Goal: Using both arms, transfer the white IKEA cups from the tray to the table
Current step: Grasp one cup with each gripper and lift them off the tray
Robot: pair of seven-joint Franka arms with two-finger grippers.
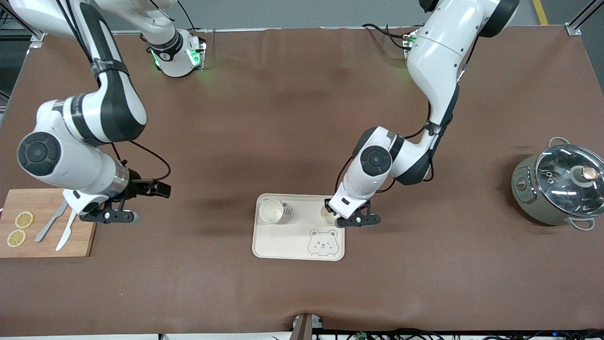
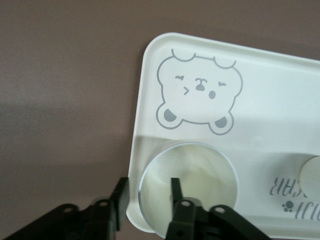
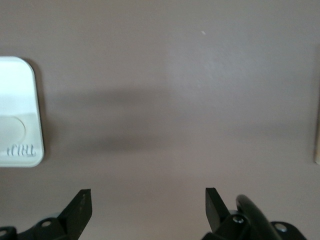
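Two white IKEA cups stand upright on the cream bear tray (image 1: 283, 241), both along its edge farther from the front camera. One cup (image 1: 272, 211) is at the corner toward the right arm's end. The other cup (image 1: 327, 215) is at the corner toward the left arm's end, under my left gripper (image 1: 351, 218). In the left wrist view this cup (image 2: 200, 175) has one of the fingers (image 2: 120, 197) outside its wall and one inside, with a gap on both sides, and the left gripper (image 2: 149, 187) is closing. My right gripper (image 1: 111, 216) moves open and empty (image 3: 148, 200) over bare table.
A wooden cutting board (image 1: 45, 203) with two lemon slices and two knives lies at the right arm's end, beside the right gripper. A grey-green pot with a glass lid (image 1: 559, 184) stands at the left arm's end. The tray's corner shows in the right wrist view (image 3: 17, 85).
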